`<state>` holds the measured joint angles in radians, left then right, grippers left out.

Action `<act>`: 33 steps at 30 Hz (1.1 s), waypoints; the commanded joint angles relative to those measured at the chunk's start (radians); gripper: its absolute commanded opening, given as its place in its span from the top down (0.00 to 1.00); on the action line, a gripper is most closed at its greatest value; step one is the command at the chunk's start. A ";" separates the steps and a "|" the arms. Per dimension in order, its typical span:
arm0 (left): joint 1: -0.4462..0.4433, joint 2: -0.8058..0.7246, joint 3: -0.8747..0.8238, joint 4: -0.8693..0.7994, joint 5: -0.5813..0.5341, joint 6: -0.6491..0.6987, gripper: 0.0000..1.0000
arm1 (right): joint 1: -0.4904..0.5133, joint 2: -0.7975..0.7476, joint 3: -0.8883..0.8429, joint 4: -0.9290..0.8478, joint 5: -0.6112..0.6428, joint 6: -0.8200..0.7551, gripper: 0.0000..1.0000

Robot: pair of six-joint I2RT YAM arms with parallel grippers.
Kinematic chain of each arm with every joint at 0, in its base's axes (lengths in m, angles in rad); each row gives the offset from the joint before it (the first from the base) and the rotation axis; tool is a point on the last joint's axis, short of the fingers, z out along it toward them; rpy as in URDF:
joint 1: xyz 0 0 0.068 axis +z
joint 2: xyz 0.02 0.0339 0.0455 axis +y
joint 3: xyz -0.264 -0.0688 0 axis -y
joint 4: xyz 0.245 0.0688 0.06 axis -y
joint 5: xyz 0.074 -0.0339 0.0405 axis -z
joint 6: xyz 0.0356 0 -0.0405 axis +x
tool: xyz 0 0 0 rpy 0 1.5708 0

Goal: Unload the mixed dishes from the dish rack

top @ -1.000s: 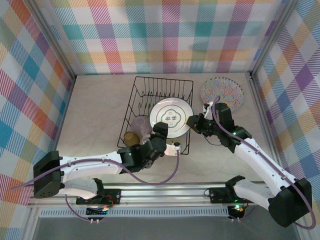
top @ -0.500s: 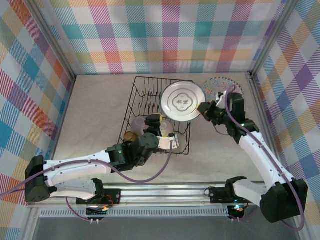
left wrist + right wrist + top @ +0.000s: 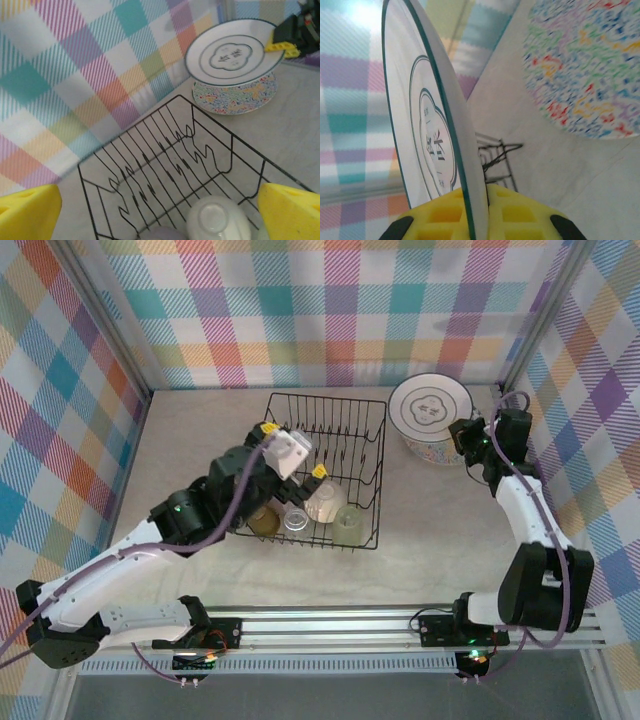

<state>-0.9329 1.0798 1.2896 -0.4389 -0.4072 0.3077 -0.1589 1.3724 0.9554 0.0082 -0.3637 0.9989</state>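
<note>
Yellow right pincer [image 3: 470, 212] clamps the ringed plate [image 3: 427, 135] edge-on — overhead, left pincer [image 3: 293, 450] spread above rack's [image 3: 327, 398] cups [image 3: 325, 502].

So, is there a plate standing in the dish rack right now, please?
No, the dish rack's slots are bare; the right gripper holds the ringed plate outside it.

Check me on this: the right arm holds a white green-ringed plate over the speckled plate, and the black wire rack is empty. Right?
Not quite. The right gripper does hold the green-ringed plate over the speckled plate, but the dish rack is not empty: the top external view shows cups along its near edge.
</note>
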 commanded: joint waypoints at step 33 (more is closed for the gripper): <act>0.459 -0.138 -0.370 0.075 0.758 -0.495 0.00 | -0.114 0.548 0.211 0.223 0.017 -0.017 1.00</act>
<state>-0.4850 0.9642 0.9375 -0.4023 0.3248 -0.1871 -0.2638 1.9011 1.1202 0.1940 -0.3092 1.0046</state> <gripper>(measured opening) 0.997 0.105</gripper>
